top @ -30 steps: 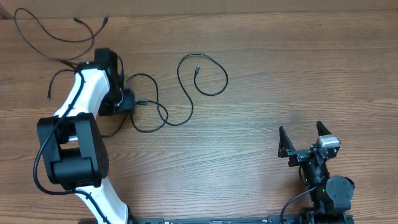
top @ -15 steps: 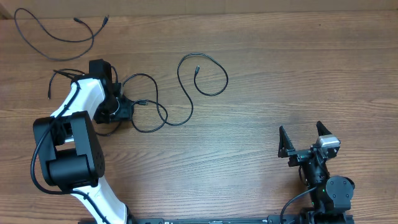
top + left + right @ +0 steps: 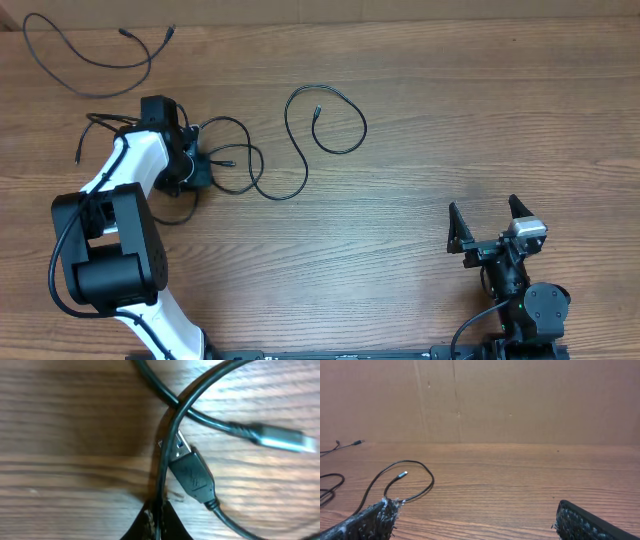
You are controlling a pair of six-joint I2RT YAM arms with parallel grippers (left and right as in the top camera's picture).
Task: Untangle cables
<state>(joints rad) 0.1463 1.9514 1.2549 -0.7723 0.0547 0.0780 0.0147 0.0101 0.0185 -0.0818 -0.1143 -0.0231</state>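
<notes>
Left gripper (image 3: 208,165) is sitting low on the table (image 3: 420,290) at the left, closed down on one strand of the cables (image 3: 262,180). In the left wrist view that thin black strand (image 3: 165,460) is running straight into the pinched fingertips (image 3: 145,527) (no gap showing between them). Just beyond the tips a flat plug (image 3: 189,471) is lying against the held strand, and a second cord (image 3: 220,424) with a pale plug end is crossing it near the top.

Reading: the grip is being taken right beside the crossing so that one strand can be drawn out without dragging the rest.

From the tangle a cord is winding off to the right into an open curl (image 3: 325,120). A lone cable (image 3: 90,62) is lying at the far-left corner, well apart and looking already freed.

Right gripper (image 3: 490,228) is hanging at the near right with jaws spread wide, holding nothing and well apart from every cord, probably parked out of the way.

Containers: none showing; all the cables are lying bare on the wood
</notes>
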